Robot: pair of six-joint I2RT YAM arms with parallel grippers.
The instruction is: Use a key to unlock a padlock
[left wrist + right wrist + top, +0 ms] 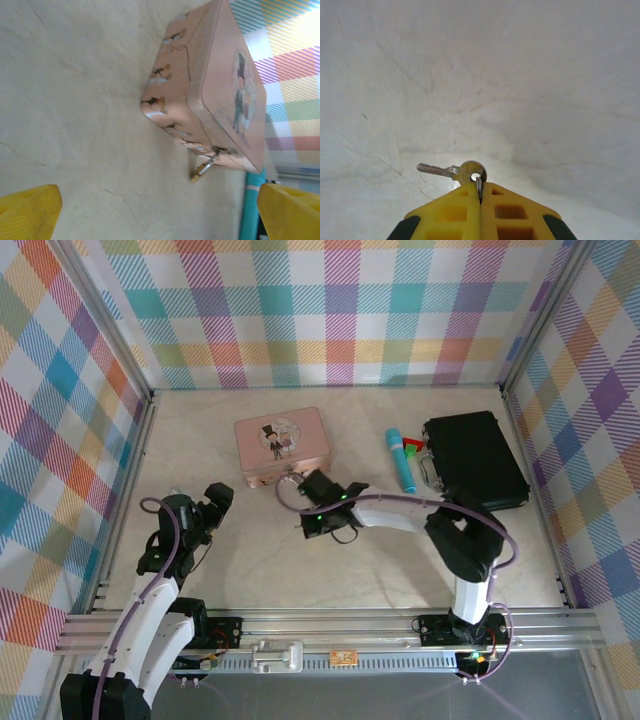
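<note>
Right hand (480, 192): clamped shut on the key (451, 171) at its head, blade sticking out sideways over the bench (545, 90) | left hand (215, 500): spread wide, empty | padlock (200, 170): hanging from the pink tin (220, 75) at its front clasp.

We see a pink tin (285, 447) lying flat on the pale bench (400, 560), just beyond the right fingers (455, 212) and ahead of the left fingers (30, 210). Right of the right fingers lie a teal tube (402, 462) and, farther right, a black case (478, 458), with plaid walls (340, 310) around.
</note>
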